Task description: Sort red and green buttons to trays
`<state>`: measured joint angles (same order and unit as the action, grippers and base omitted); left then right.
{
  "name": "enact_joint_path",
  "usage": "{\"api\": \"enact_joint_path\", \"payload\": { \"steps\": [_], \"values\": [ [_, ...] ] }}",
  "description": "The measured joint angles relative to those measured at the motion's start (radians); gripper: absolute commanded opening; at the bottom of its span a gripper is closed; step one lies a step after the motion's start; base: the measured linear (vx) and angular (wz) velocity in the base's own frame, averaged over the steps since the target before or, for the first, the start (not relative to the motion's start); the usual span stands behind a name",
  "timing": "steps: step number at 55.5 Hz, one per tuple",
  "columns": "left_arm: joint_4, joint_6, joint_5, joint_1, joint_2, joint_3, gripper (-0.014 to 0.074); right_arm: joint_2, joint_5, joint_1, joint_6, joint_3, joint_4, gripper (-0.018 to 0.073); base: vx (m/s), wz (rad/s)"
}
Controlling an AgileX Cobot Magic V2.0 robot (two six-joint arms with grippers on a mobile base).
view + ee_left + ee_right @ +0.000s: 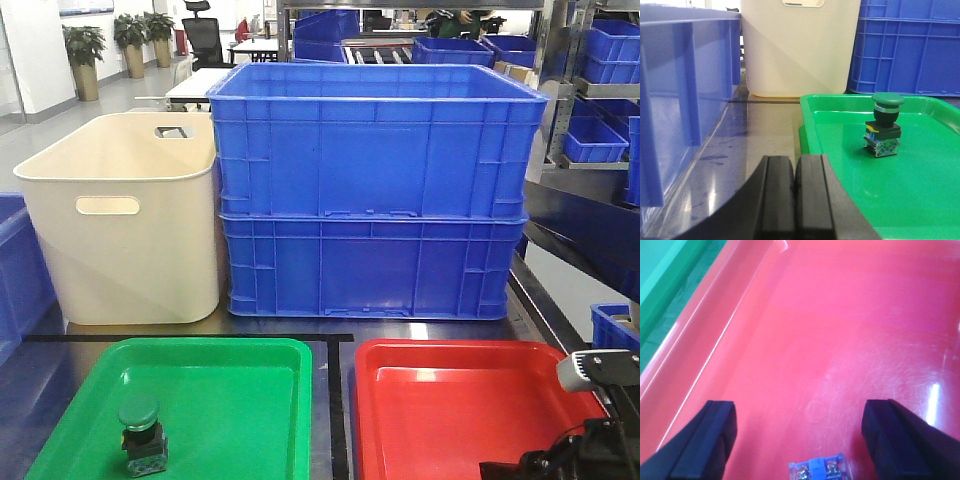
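Note:
A green-capped button (140, 433) stands upright in the green tray (250, 400); it also shows in the left wrist view (883, 125). My left gripper (795, 162) is shut and empty, low beside the left rim of the green tray (920, 190). My right gripper (800, 410) is wide open just over the floor of the red tray (840, 320). The clear-and-blue base of a second button (818, 470) shows between the fingers at the bottom edge, with gaps on both sides; its cap is hidden. The right arm (590, 440) hangs over the near right corner of the red tray (450, 400).
Two stacked blue crates (375, 190) and a cream tub (120, 220) stand right behind the trays. Another blue crate (675, 100) walls off the left side. A narrow strip of table (335, 420) separates the trays.

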<state>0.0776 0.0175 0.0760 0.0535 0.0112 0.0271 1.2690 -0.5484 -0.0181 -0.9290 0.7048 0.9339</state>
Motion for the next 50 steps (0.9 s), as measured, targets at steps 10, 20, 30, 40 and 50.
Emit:
{"api": "enact_joint_path", "payload": {
  "steps": [10, 20, 30, 40, 50],
  "values": [
    [0.0, -0.001, 0.0, 0.0, 0.0, 0.0, -0.0006, 0.0, 0.0, 0.0, 0.0, 0.0, 0.0, 0.0563, 0.0, 0.0],
    [0.0, -0.002, 0.0, 0.0, 0.0, 0.0, -0.0006, 0.0, 0.0, 0.0, 0.0, 0.0, 0.0, 0.0563, 0.0, 0.0],
    [0.0, -0.002, 0.0, 0.0, 0.0, 0.0, -0.0006, 0.0, 0.0, 0.0, 0.0, 0.0, 0.0, 0.0563, 0.0, 0.0],
    [0.0, -0.002, 0.0, 0.0, 0.0, 0.0, -0.0006, 0.0, 0.0, 0.0, 0.0, 0.0, 0.0, 0.0563, 0.0, 0.0],
    [0.0, -0.002, 0.001, 0.0, 0.0, 0.0, -0.0006, 0.0, 0.0, 0.0, 0.0, 0.0, 0.0, 0.0563, 0.0, 0.0]
  ]
}}
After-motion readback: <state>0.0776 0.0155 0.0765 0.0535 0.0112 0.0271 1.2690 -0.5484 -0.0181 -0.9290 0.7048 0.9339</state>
